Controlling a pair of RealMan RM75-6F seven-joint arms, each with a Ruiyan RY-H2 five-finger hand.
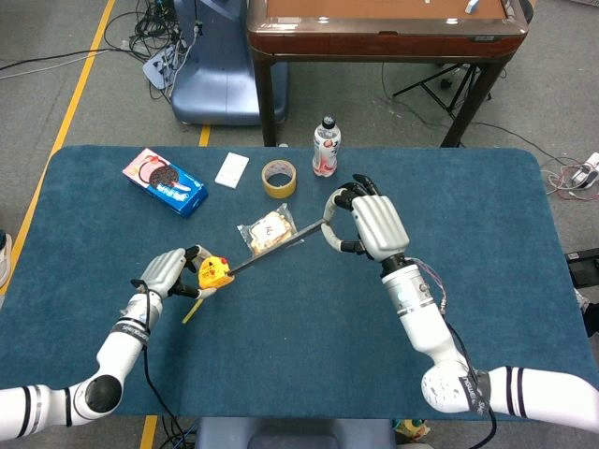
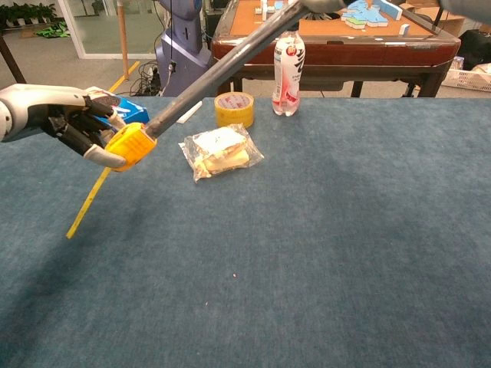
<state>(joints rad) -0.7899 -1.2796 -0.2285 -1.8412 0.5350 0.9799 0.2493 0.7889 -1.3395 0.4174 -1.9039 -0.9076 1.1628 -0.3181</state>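
1. Left hand (image 1: 167, 272) grips the yellow tape measure case (image 1: 213, 272), fingers wrapped round it, held off the table (image 1: 487, 206); chest view shows the same grasp (image 2: 65, 123).
2. Right hand (image 1: 367, 224) pinches the far end of the pulled-out blade (image 1: 276, 251) between thumb and finger; other fingers curled loosely. In chest view that hand is cut off at the top edge.
3. Blade runs straight and taut from the case up to the right hand. Long axis diagonal in head view: low end at the case on the left, high end at the right hand. It passes over the sandwich pack (image 1: 267, 231), near its front edge, not touching as far as chest view shows.
4. A short yellow strap (image 2: 86, 205) hangs from the case, slanting down and left, tip off the table.
5. Sandwich pack lies flat, between the two hands, clear wrap, pale filling.
6. Behind the sandwich pack, just beside it: tape roll (image 1: 278, 177), lying flat.
7. Right of the roll: bottle (image 1: 325, 148), upright, near the table's far edge.
8. Left of the roll: small white card (image 1: 231, 169), flat.
9. Further left of the sandwich pack, well apart: blue cookie box (image 1: 165, 181), lying angled.
10. Beyond the table: brown game table (image 1: 384, 28) and cables on the floor.
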